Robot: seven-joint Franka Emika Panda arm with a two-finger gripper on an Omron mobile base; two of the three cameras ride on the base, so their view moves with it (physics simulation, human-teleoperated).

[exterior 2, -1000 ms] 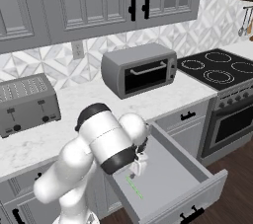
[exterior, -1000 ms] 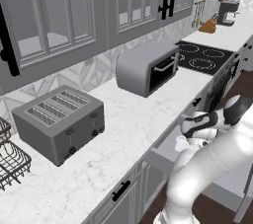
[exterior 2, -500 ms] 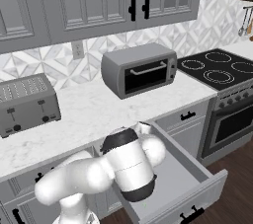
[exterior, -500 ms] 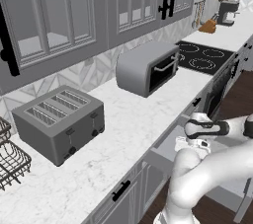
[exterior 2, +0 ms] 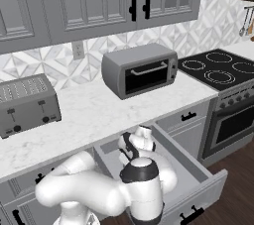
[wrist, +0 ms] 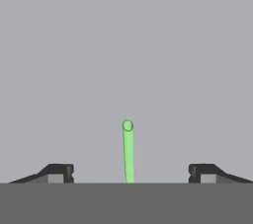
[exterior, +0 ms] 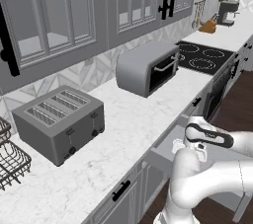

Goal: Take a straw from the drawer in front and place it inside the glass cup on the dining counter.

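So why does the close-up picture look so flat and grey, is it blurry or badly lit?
Hand view: not blurred; the thin light-green straw is crisp against the plain grey drawer floor, evenly lit, no shadow or glare. Right base view: the open grey drawer and silver toaster oven are sharp, softly shaded.

The white arm (exterior 2: 99,194) folded low and forward, its wrist bent downward. The gripper (wrist: 128,173) pointed straight down, jaws spread wide apart, with nothing pinched between the fingertips (wrist: 59,172).

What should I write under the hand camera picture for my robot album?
Thin light-green straw lying on the plain grey drawer floor, right between the open gripper and its dark fingertips.
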